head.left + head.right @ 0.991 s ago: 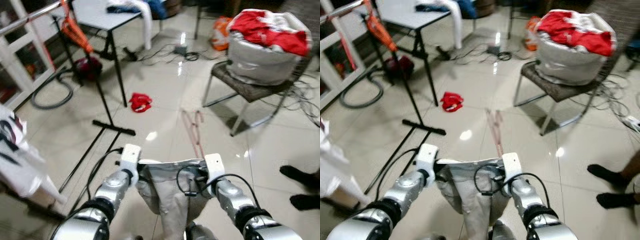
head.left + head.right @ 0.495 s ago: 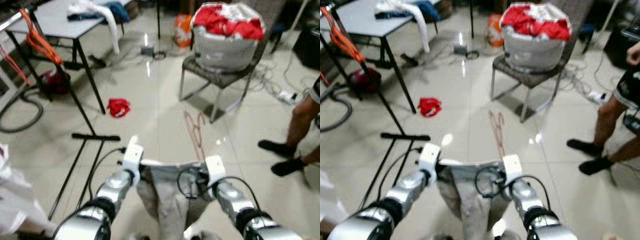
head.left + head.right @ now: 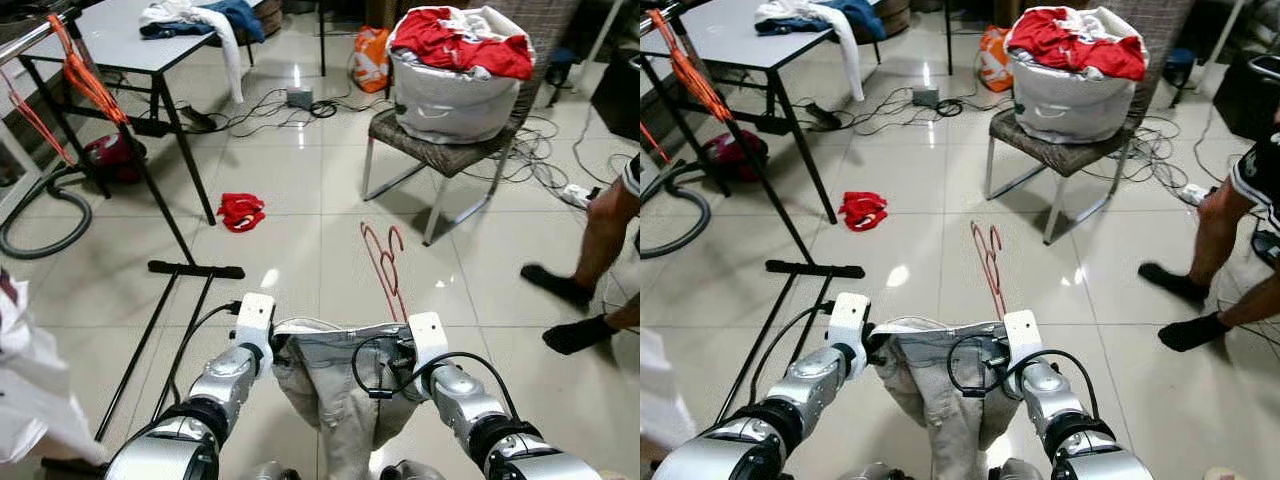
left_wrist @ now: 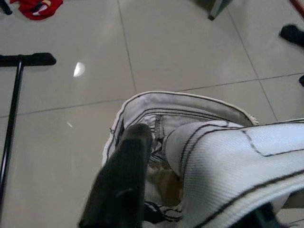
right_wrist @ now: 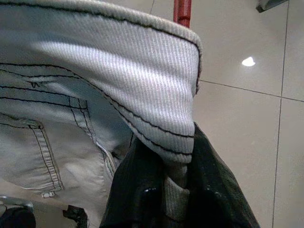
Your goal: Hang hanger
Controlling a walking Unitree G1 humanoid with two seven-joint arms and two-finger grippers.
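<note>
A pair of pale grey jeans (image 3: 345, 385) hangs in front of me, held by the waistband in my right gripper. My left gripper (image 3: 272, 343) is open at the left end of the waistband, and one black finger (image 4: 124, 166) lies against the cloth. My right gripper (image 3: 402, 350) is shut on the right end, its fingers (image 5: 142, 190) pinching the folded band. A red hanger is held up off the tiled floor at my right gripper, just beyond the jeans. At the left stands a black clothes rack (image 3: 195, 270) with orange hangers (image 3: 85, 75) on its rail.
A chair (image 3: 440, 155) carrying a laundry basket (image 3: 455, 80) of red and white clothes stands ahead on the right. A table (image 3: 130, 40), a vacuum hose (image 3: 45, 215), a red cloth (image 3: 241, 211) and cables lie ahead on the left. A person's legs (image 3: 590, 250) stand at the right.
The whole picture has shifted and sharpened, so the camera moved. My right gripper holds the jeans as before. More of the person's legs shows at the right.
</note>
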